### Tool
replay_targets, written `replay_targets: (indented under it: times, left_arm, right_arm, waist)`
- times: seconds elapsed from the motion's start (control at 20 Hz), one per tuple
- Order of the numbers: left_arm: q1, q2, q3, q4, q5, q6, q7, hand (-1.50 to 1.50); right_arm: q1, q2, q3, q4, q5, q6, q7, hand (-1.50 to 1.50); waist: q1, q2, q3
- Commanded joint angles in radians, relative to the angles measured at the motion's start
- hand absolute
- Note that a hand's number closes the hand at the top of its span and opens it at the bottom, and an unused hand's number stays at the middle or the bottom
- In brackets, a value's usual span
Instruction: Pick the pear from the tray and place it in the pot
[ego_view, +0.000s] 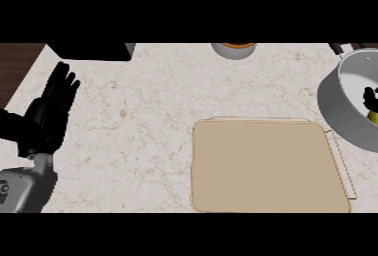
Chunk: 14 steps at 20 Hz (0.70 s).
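Head view, the only one: left robot hand (50, 112) sits at the left edge over the bench (148, 110), fingers straight and pointing up. It is resting and plays no part in this step.

Tray (266, 165) lies lower centre-right, flat and tan, with nothing on it. The pear is off the tray.

Pot (353, 107) is at the right edge, grey and partly cut off by the frame. Inside its rim there is a bit of black, which I read as the right robot hand (371, 96), and directly under it a yellow-green patch that looks like the pear (373, 117). Most of both is out of frame. I cannot tell whether that hand grips the pear or has let go.

Judgement: this is the placing step, late in the task. The pick is done and the pear is over or inside the pot.

Next move calls for: confirm the pear sits low inside the pot wall, let it go if it is not yet free, then lift the right robot hand straight up so it clears the rim without tipping the pot.

Also present: a dark block (88, 51) at top left and a small bowl-like item with an orange top (235, 49) at top centre, both well apart from the pot.
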Motion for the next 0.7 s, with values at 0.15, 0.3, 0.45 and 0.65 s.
replay_targets:
  times: [0.15,0.3,0.45,0.65]
  left_arm:
    - [-0.019,-0.006,0.007,0.008,0.003,-0.021,0.000,0.00]
    - [-0.018,-0.014,0.000,0.020,-0.025,-0.006,-0.009,0.00]
    - [0.015,-0.027,-0.022,-0.036,-0.037,0.020,0.019,0.00]
    - [0.013,-0.024,-0.006,-0.024,-0.034,0.010,0.017,0.00]
  right_arm:
    - [-0.073,0.035,-0.074,0.204,-0.076,0.232,-0.160,-1.50]
    - [-0.092,0.089,-0.119,0.220,-0.126,0.293,-0.227,-1.50]
    - [-0.116,0.076,-0.220,0.231,-0.228,0.363,-0.284,-1.50]
    - [-0.121,0.018,-0.311,0.282,-0.311,0.496,-0.340,-1.50]
  waist:
    - [0.008,0.008,0.003]
    - [-0.003,0.004,0.002]
    - [0.004,0.000,0.004]
    - [-0.006,0.002,0.002]
